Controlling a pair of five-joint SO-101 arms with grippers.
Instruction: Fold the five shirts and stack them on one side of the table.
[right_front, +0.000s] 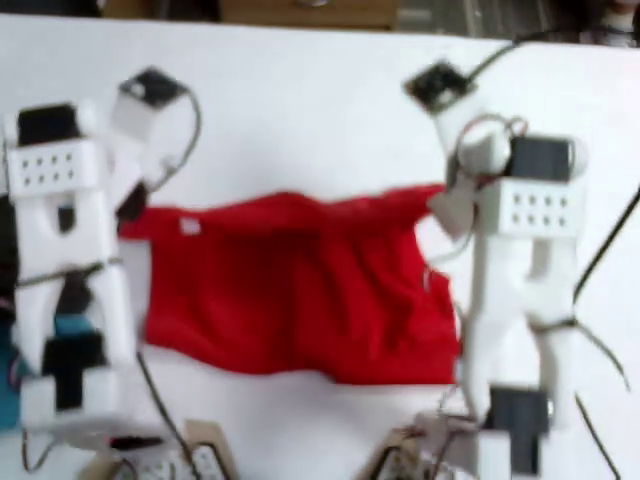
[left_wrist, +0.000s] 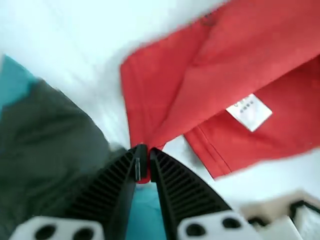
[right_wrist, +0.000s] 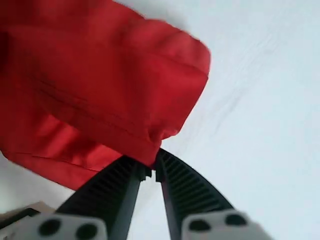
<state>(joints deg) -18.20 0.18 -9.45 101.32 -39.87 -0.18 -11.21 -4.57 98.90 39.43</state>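
Observation:
A red shirt lies spread across the middle of the white table, with a white label near its left end. My left gripper is shut on the red shirt at one corner, beside the label. My right gripper is shut on the red shirt at a bunched corner, lifted a little off the table. In the high view the left gripper holds the shirt's far left corner and the right gripper holds its far right corner.
A dark grey garment and a teal one lie beside my left gripper at the table's left side. Cables and cardboard pieces sit along the near edge. The far half of the table is bare white.

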